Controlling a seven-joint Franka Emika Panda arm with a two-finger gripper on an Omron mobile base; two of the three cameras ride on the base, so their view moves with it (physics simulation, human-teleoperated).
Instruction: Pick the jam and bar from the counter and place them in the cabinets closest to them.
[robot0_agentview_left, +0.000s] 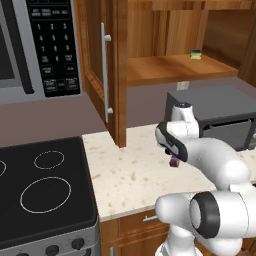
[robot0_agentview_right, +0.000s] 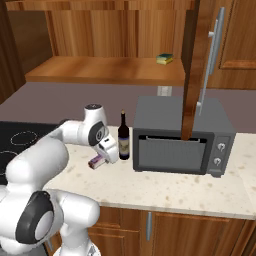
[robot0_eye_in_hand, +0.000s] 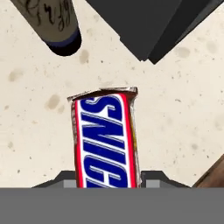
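I am reaching my white arm forward over the counter (robot0_agentview_left: 130, 175), a cream stone-look worktop with brown speckles; my gripper (robot0_agentview_right: 102, 159) is pointing down just above it, between the stovetop (robot0_agentview_left: 45, 190) and the toaster oven (robot0_agentview_right: 182, 135); my jaws are standing narrow, closed on the bar (robot0_eye_in_hand: 106, 140), and in the hand view the wrapper is running up from between my fingertips, its blue letters edged in red and white; in the right base view the bar (robot0_agentview_right: 96, 161) is showing as a small mauve end sticking out beside my hand, and in the left base view it (robot0_agentview_left: 174, 161) is peeking out under my wrist; whether it is resting on the worktop or lifted clear of it I cannot tell.

A dark wine bottle (robot0_agentview_right: 124, 137) is standing upright just beside my hand, between me and the toaster oven; its base (robot0_eye_in_hand: 57, 26) is appearing at the top of the hand view.

Above the counter the cabinets (robot0_agentview_left: 170, 65) are standing open, warm brown wood with a plank shelf; a yellow-green sponge (robot0_agentview_right: 164, 59) is lying on that shelf; one door (robot0_agentview_right: 202, 65) with a long silver handle is swinging out in front of the toaster oven; a grey microwave (robot0_agentview_left: 40, 47) is hanging above the stovetop.
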